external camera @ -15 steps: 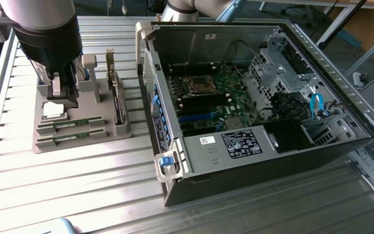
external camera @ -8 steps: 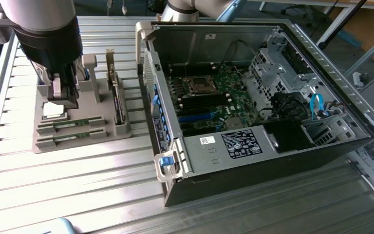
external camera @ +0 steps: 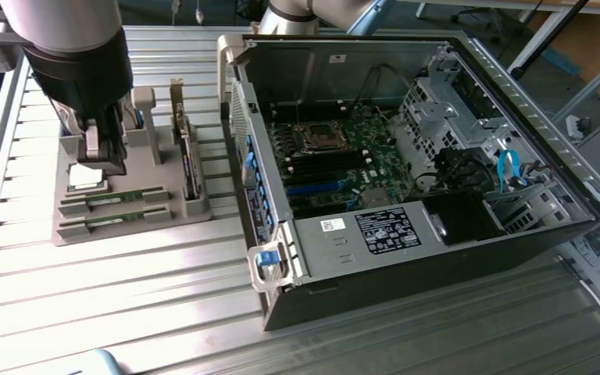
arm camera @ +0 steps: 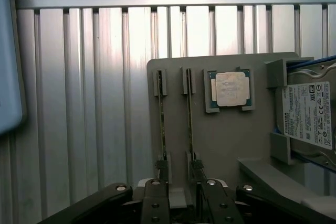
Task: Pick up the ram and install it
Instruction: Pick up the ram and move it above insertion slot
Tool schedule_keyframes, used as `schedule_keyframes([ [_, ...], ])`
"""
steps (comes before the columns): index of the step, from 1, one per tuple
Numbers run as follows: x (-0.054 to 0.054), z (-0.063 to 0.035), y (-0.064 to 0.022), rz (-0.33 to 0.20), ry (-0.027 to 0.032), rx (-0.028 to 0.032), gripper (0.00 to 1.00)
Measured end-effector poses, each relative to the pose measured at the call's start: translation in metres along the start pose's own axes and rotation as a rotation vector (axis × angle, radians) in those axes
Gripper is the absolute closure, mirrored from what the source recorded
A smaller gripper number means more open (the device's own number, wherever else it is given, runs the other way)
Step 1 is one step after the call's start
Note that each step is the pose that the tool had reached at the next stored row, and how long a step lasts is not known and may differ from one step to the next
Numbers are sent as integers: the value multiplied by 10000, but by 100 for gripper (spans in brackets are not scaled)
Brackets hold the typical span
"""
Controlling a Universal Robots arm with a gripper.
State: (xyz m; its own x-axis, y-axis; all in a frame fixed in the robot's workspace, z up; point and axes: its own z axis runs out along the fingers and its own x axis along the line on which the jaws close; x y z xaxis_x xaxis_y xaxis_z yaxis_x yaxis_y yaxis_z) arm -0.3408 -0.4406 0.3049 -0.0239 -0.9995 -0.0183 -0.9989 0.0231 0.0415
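Closest up, the gripper [arm camera: 182,195] hangs with its fingers partly open and nothing between them, just above one end of the grey holder [arm camera: 226,145], which sits at the exterior view's left. Two ram sticks [arm camera: 190,119] lie on edge in the holder's slots, side by side, next to the processor chip [arm camera: 231,88] and well apart from the open computer case [external camera: 405,156]. I'd say the pick is being lined up, not yet made; it calls for the fingers to straddle one thin stick squarely. The arm [external camera: 71,47] stands upright, wrist pointing straight down.
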Motion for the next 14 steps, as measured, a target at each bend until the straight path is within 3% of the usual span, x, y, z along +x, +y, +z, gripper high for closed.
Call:
schedule_keyframes([
  [14, 1, 36, -1, -42, 2, -1, 70],
])
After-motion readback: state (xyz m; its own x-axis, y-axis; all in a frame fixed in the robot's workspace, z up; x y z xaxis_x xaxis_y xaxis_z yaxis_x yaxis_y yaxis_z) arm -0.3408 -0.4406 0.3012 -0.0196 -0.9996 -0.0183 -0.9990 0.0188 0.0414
